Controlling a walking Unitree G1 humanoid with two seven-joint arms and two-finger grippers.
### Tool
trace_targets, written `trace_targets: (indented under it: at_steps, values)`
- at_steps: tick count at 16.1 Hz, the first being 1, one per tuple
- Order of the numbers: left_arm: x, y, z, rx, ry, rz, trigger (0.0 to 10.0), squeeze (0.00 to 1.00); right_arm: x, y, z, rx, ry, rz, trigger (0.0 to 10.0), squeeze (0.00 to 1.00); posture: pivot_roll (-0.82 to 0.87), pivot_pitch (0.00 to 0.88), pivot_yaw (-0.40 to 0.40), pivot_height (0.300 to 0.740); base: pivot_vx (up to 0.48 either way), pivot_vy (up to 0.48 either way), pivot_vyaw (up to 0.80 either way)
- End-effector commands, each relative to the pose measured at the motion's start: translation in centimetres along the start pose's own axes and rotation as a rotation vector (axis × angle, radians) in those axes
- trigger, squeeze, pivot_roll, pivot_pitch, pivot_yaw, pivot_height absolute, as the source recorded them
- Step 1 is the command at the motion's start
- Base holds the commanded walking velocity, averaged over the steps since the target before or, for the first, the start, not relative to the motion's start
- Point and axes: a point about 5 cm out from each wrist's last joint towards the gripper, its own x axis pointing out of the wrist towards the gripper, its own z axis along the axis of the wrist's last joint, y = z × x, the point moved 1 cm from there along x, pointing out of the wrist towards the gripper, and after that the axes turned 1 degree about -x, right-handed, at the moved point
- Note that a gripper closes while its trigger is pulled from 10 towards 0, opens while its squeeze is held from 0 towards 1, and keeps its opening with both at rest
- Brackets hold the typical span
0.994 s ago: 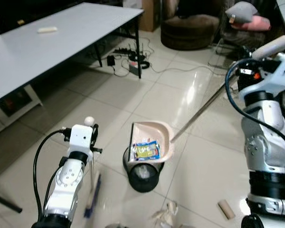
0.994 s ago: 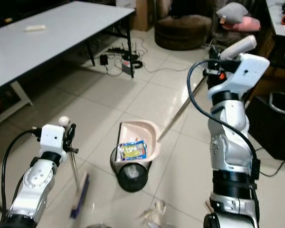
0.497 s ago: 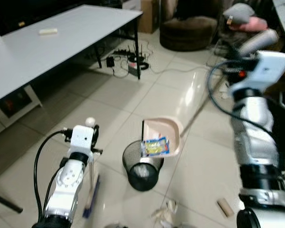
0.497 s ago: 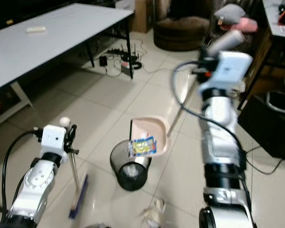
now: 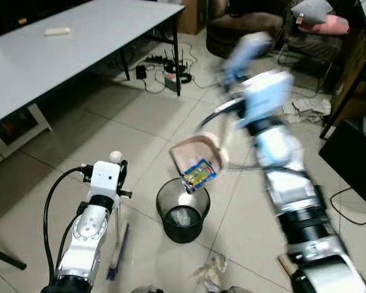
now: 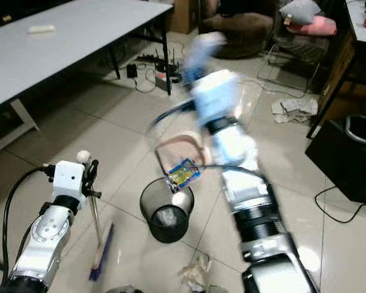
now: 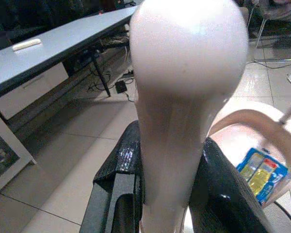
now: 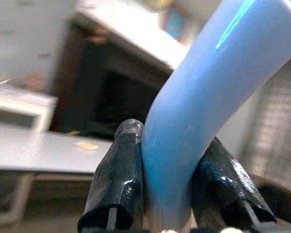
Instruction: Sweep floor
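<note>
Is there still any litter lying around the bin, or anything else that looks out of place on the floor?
Yes. A crumpled scrap and a cardboard tube lie on the tiles beside the black bin. A wrapper sits in the tipped dustpan above the bin. Papers lie further off.

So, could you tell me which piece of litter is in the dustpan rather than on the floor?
The blue and yellow wrapper: it sits in the pink dustpan tilted over the black bin. The crumpled paper and the cardboard tube lie on the tiles.
</note>
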Motion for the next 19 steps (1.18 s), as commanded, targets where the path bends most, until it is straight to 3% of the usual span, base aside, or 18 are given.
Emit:
trace_targets:
  at_steps: [1,2,4,6,9,13,14,16,18,19]
  values:
    - [0.4,0.4,0.8,0.022,-0.032,0.017,10.0,0.0,0.6,1.1,1.7,-0.049,-0.087,0.082,10.0,0.0,0.0,0.009,0.035,0.74,0.0,0.0,0.0]
    - [0.5,0.3,0.9,0.022,-0.033,0.017,10.0,0.0,0.5,2.5,1.6,-0.05,-0.077,0.165,10.0,0.0,-0.01,0.01,0.031,0.74,0.0,0.0,0.0]
    - [0.3,0.4,0.7,0.032,-0.032,0.021,10.0,0.0,0.1,3.8,1.7,-0.081,-0.094,0.22,10.0,0.0,-0.01,0.009,0.029,0.74,0.0,0.0,0.0]
    - [0.3,0.6,0.5,0.032,-0.028,0.023,10.0,0.0,0.0,3.8,1.9,-0.065,-0.106,0.213,10.0,0.0,-0.01,0.0,0.032,0.74,0.0,0.0,0.0]
    - [0.5,0.2,0.5,0.029,-0.024,-0.003,10.0,0.0,-0.2,3.2,2.5,-0.137,-0.139,0.231,10.0,0.0,-0.02,0.0,0.03,0.74,0.0,0.0,0.0]
    - [0.7,-0.7,0.5,0.011,-0.024,-0.047,10.0,0.0,0.4,-0.6,3.6,-0.134,-0.171,0.118,10.0,0.0,-0.01,0.0,0.009,0.74,0.0,0.0,0.0]
    - [0.7,-0.8,0.5,0.007,-0.029,-0.053,10.0,0.0,0.5,-1.8,4.1,-0.16,-0.179,0.084,10.0,0.0,-0.01,0.0,0.006,0.74,0.0,0.0,0.0]
    - [0.7,-0.9,0.5,0.006,-0.029,-0.073,10.0,0.0,0.3,-5.0,4.7,-0.309,-0.158,-0.006,10.0,0.0,-0.02,0.0,0.017,0.74,0.0,0.0,0.0]
    - [1.0,-1.2,0.7,0.005,-0.03,-0.094,10.0,0.0,-1.5,-10.1,3.7,-0.38,-0.027,-0.226,10.0,0.0,-0.03,0.0,0.025,0.74,0.0,0.0,0.0]
    - [1.2,-1.3,0.8,-0.008,-0.026,-0.109,10.0,0.0,-3.1,-11.7,2.5,-0.403,0.077,-0.295,10.0,0.0,-0.03,0.0,0.03,0.74,0.0,0.0,0.0]
